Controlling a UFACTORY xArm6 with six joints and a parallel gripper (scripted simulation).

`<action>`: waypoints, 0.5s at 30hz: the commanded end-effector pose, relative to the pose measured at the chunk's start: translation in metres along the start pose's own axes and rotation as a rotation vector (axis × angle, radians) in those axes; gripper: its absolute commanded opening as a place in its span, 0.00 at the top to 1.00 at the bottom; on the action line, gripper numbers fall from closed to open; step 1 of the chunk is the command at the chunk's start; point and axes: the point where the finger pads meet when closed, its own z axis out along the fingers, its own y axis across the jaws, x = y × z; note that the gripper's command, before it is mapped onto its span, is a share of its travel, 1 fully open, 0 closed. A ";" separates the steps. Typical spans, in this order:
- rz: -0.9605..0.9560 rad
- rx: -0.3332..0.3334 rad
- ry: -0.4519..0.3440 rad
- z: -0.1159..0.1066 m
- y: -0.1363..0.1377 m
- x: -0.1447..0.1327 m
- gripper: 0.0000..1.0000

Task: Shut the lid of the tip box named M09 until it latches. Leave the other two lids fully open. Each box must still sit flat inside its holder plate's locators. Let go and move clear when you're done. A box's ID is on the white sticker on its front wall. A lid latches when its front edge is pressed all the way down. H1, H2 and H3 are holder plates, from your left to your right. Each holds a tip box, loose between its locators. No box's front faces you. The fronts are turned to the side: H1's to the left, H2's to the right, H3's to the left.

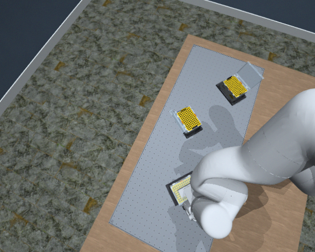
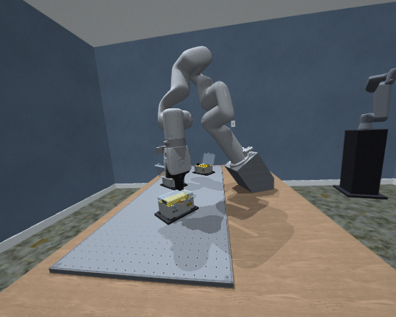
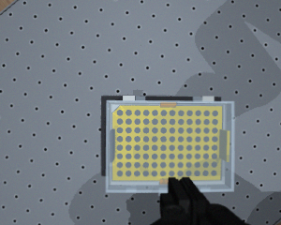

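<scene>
Three tip boxes with yellow tip racks sit on black holder plates on the grey perforated board. The nearest box has its clear lid down flat over the rack; it also shows in the exterior view (image 2: 175, 203) and in the wrist view (image 3: 168, 147). My gripper (image 3: 177, 195) is shut and empty, its black fingertips just above one long edge of that lid. It shows in the top and exterior views too (image 1: 188, 208) (image 2: 177, 184). The middle box (image 1: 188, 119) and the far box (image 1: 234, 86) have their lids open. I cannot read any sticker.
The far box's lid (image 1: 250, 73) stands up at the board's far corner. My arm hides part of the nearest box from above and the middle box in the exterior view. The arm's base (image 2: 256, 172) stands on the wooden table beside the board.
</scene>
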 end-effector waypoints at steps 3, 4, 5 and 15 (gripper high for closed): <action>0.001 0.004 0.000 0.005 -0.002 0.000 1.00; 0.001 0.004 0.000 0.006 -0.002 0.000 1.00; 0.001 0.004 0.000 0.008 -0.002 0.000 1.00; 0.001 0.004 0.000 0.020 -0.002 0.000 1.00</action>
